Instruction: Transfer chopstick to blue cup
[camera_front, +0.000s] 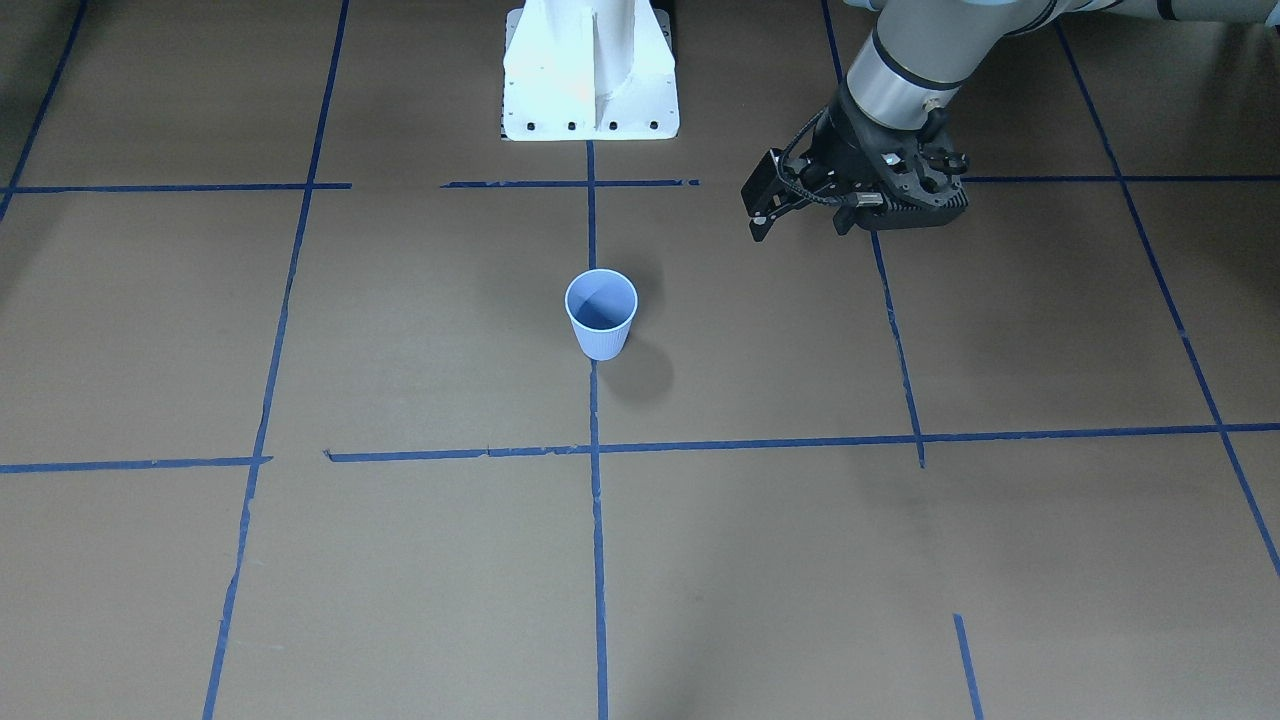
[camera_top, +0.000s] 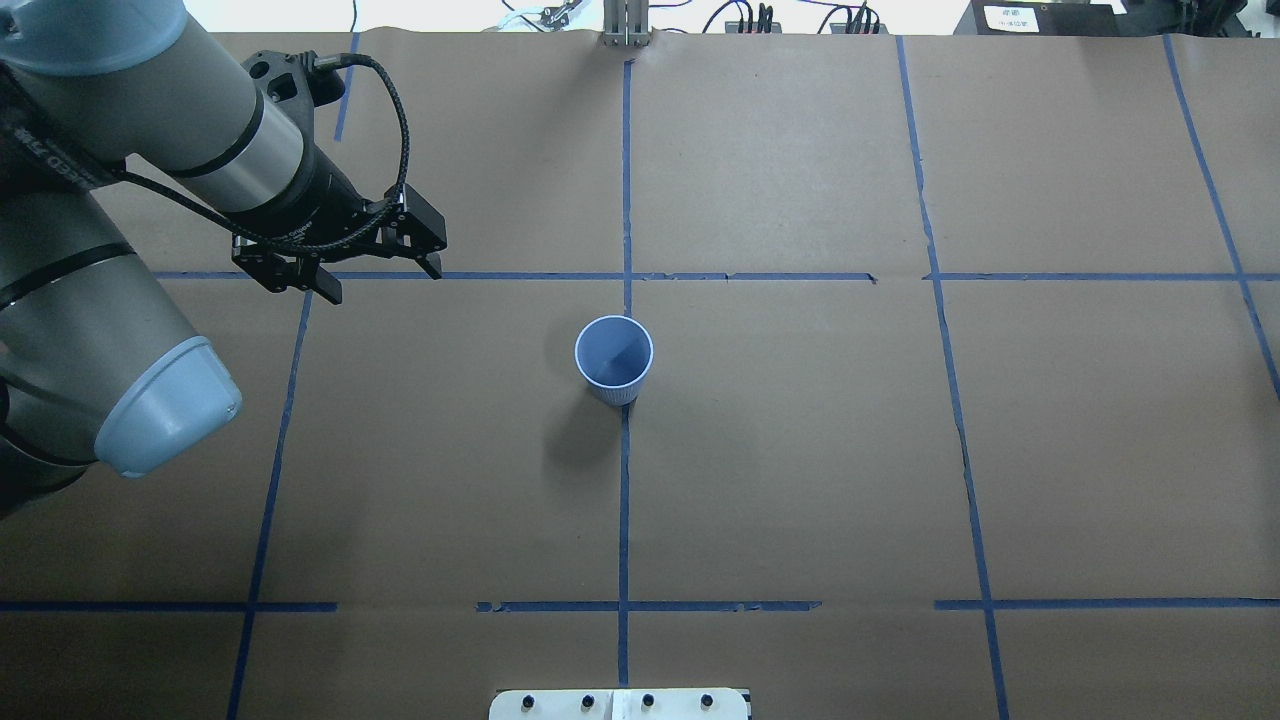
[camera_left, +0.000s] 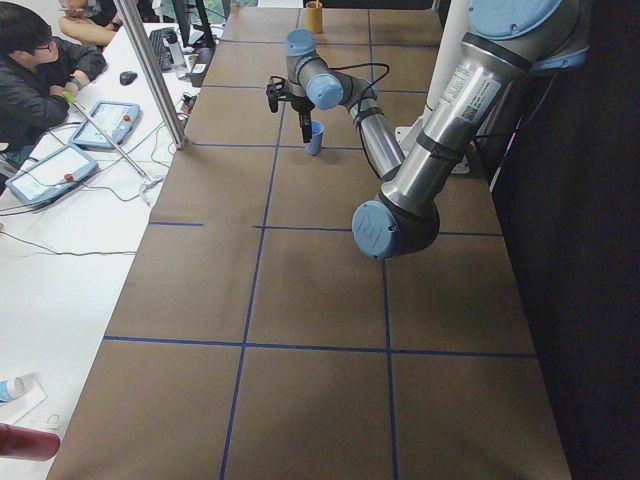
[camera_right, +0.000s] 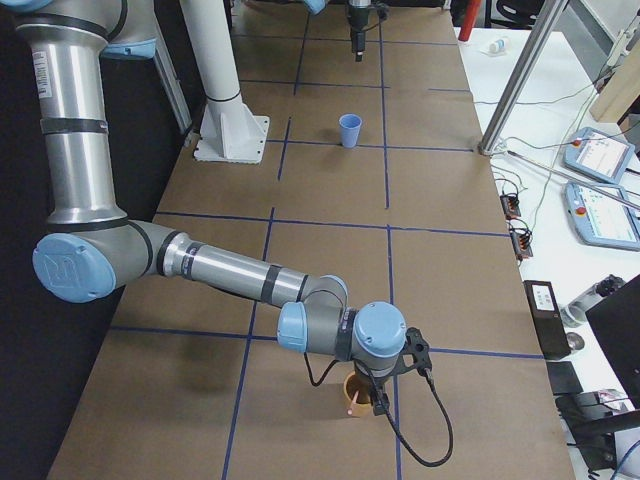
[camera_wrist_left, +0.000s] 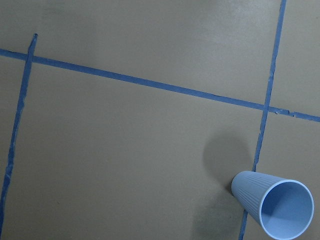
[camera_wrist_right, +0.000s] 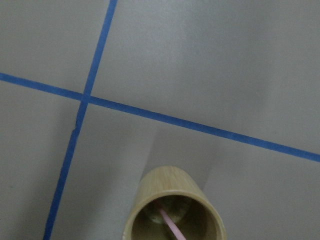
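The blue cup (camera_front: 601, 315) stands upright and empty at the table's middle; it also shows in the overhead view (camera_top: 613, 358) and in the left wrist view (camera_wrist_left: 272, 207). A pale pink chopstick (camera_wrist_right: 172, 227) stands inside a bamboo holder (camera_wrist_right: 172, 210) just below the right wrist camera. My right gripper (camera_right: 380, 405) hovers right at that holder (camera_right: 353, 392), at the table's right end; I cannot tell whether it is open or shut. My left gripper (camera_top: 383, 283) is open and empty, above the table to the left of the blue cup and apart from it.
Blue tape lines (camera_top: 625, 480) cross the brown paper-covered table. The white robot base (camera_front: 590, 70) stands at the robot's edge. Beyond the far edge are operators (camera_left: 35, 70) and teach pendants (camera_right: 600, 160) on a white side table.
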